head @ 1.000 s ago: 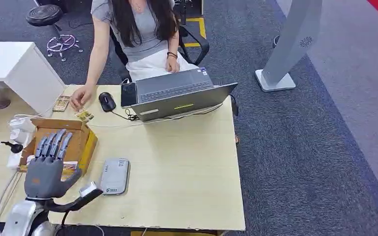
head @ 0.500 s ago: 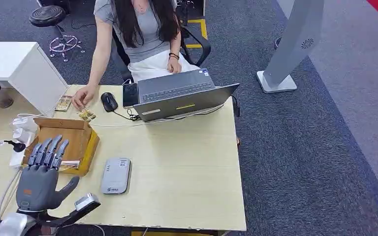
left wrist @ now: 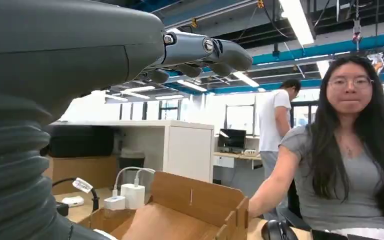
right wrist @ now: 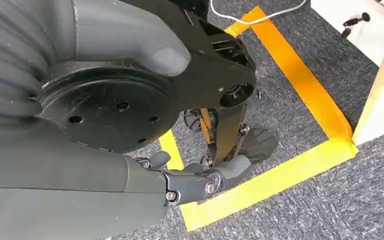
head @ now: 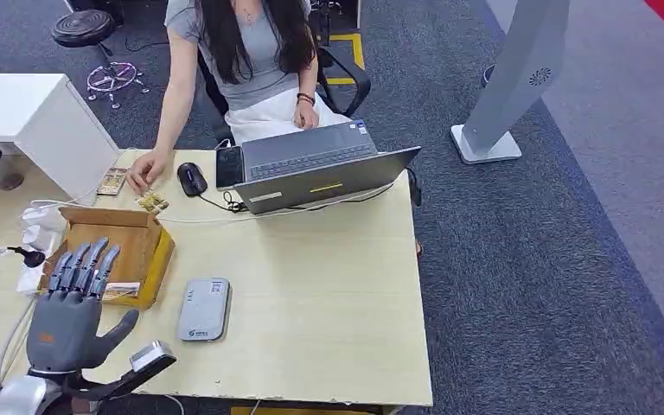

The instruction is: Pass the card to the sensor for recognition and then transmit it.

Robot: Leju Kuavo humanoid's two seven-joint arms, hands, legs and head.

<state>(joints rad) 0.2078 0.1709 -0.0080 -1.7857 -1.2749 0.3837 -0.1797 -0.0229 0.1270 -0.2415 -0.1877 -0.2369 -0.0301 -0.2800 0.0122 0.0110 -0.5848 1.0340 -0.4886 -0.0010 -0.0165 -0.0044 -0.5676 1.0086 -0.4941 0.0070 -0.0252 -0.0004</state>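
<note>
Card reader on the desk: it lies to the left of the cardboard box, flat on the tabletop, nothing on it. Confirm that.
One thing is wrong: the side. In the head view the grey card reader lies to the right of the cardboard box, not the left. It does lie flat on the tabletop with nothing on it.

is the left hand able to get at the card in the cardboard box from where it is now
Probably yes. The left hand hovers open just short of the cardboard box, whose top is open, and the card lies at the near edge with nothing over it.
</note>
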